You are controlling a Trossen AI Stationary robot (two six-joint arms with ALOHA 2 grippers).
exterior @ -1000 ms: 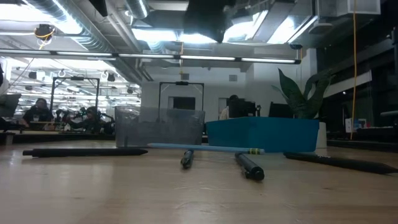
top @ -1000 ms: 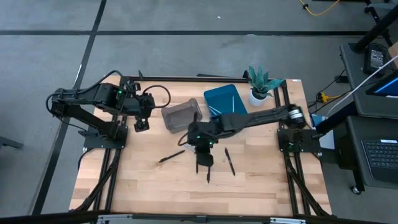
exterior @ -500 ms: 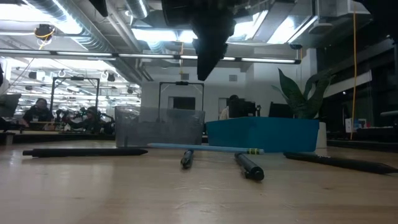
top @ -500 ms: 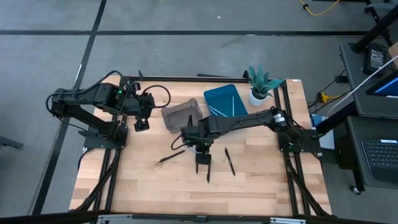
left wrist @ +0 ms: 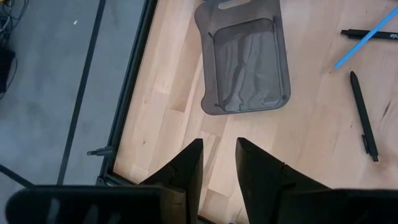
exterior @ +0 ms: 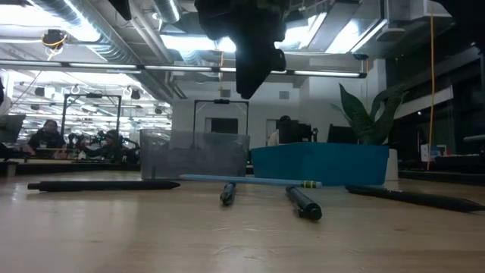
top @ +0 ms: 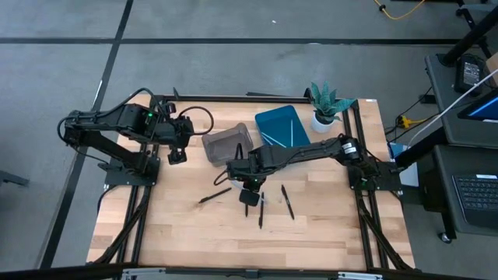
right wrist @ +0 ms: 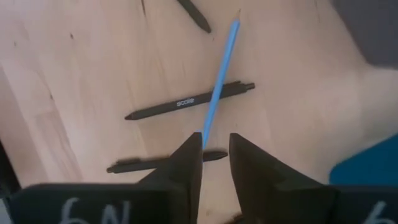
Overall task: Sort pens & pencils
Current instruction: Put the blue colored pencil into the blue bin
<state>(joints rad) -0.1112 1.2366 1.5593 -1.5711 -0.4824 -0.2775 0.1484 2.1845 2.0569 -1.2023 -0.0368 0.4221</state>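
Observation:
A light blue pencil (right wrist: 217, 81) lies on the wooden table, crossing a black pen (right wrist: 186, 102). More black pens lie around it (top: 214, 196) (top: 260, 211) (top: 287, 201). My right gripper (right wrist: 214, 155) hangs above the middle of the table (top: 250, 199), pointing steeply down. Its fingers stand a narrow gap apart over the pencil's near end, well clear of the tabletop in the low view (exterior: 254, 61). My left gripper (left wrist: 219, 155) waits at the table's left (top: 177, 155), open and empty, raised beside the grey tray (left wrist: 245, 62).
The grey tray (top: 226, 144) and a blue tray (top: 282, 126) sit at the far middle of the table. A green potted plant (top: 325, 105) stands at the far right corner. Bare wood stretches along the near edge (top: 233, 245).
My right gripper has come down toward the pens at the table's middle, dropping into the low view from above. It has tipped to point more steeply down and rolled a little. The pens and pencil lie where they were.

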